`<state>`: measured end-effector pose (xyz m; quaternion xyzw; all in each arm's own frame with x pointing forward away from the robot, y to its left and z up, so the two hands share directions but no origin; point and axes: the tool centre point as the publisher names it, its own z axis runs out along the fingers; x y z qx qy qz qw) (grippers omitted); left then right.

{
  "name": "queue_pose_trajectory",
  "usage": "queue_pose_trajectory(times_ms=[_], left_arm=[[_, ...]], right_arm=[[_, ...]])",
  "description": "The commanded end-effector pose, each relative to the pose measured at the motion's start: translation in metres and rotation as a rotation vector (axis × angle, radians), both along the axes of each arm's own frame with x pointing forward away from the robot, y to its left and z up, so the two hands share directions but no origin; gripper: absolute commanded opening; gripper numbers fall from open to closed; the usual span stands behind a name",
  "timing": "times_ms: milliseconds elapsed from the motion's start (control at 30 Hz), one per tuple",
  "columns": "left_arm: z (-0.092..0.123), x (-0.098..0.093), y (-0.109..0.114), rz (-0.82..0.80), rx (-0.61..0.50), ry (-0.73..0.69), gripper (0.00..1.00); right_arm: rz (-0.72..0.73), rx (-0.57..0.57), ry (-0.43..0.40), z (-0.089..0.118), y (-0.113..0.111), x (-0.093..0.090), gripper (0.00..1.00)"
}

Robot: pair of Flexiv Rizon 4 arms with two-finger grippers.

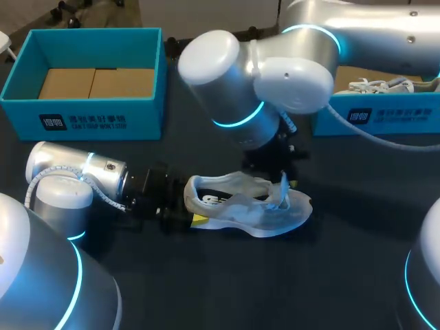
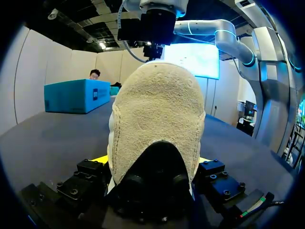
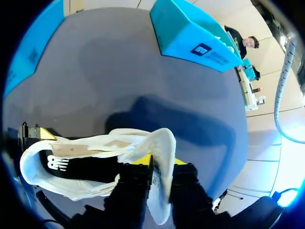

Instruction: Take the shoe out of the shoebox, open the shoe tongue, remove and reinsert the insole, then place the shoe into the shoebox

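Note:
A white shoe (image 1: 240,210) with a white logo on its black insole stands upright on the dark table (image 1: 206,289), toe to the right. My left gripper (image 1: 187,207) comes in low from the left, and its wide-set fingers press both sides of the heel (image 2: 157,105). My right gripper (image 1: 282,184) hangs over the forefoot. In the right wrist view its yellow-tipped fingers (image 3: 140,160) pinch the white tongue (image 3: 162,143), lifted up out of the shoe's opening. A tan lining (image 3: 76,150) shows inside the shoe. The open teal shoebox (image 1: 82,117) stands at the back left.
A second teal box (image 1: 385,117) at the back right holds another white shoe (image 1: 381,86). My right arm's large elbow (image 1: 227,75) hangs over the table's middle, and my left arm's wrist (image 1: 75,172) lies low at the left.

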<state>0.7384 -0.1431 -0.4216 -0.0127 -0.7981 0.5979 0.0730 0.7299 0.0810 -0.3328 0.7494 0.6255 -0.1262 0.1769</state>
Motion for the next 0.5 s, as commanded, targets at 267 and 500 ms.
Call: queue_pose_trajectory(times_ms=[267, 500], left_arm=[[-0.001, 0.000, 0.001, 0.002, 0.001, -0.001, 0.00], [-0.001, 0.000, 0.001, 0.002, 0.001, -0.001, 0.00]], right_arm=[[-0.226, 0.063, -0.112, -0.022, -0.019, -0.013, 0.36], [-0.242, 0.061, -0.085, -0.034, -0.025, -0.018, 0.45]])
